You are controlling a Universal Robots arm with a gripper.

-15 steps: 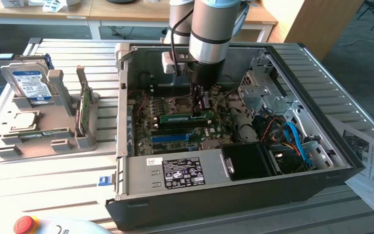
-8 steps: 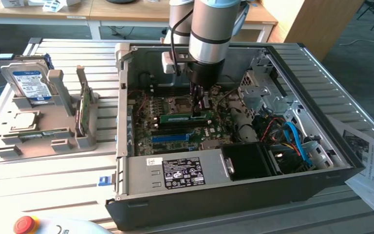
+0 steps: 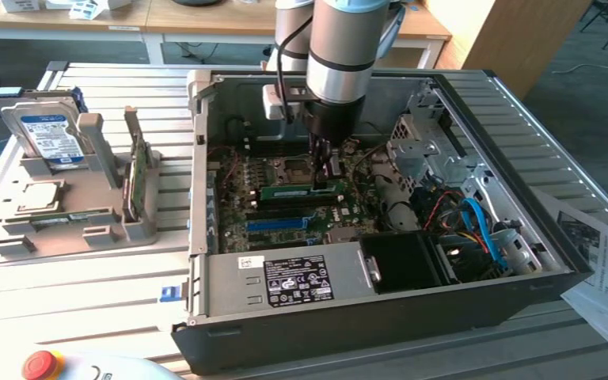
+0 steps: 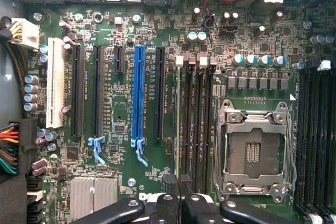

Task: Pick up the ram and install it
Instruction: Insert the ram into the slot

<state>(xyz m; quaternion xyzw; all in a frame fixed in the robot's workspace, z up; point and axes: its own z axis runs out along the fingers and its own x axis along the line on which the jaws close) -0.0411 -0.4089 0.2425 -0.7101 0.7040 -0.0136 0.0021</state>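
The case is open above the motherboard around the end effector; drive cage and cables crowd the exterior view's right.

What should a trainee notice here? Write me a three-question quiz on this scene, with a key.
1. True or false: the ram lies outside the computer case.
2. The gripper is: A) wide open; B) shut, above the ram inside the case; C) gripping a cable.
3. Fill in: the one brightly coloured long slot on the motherboard is ____.
Key: 1 false; 2 B; 3 blue.
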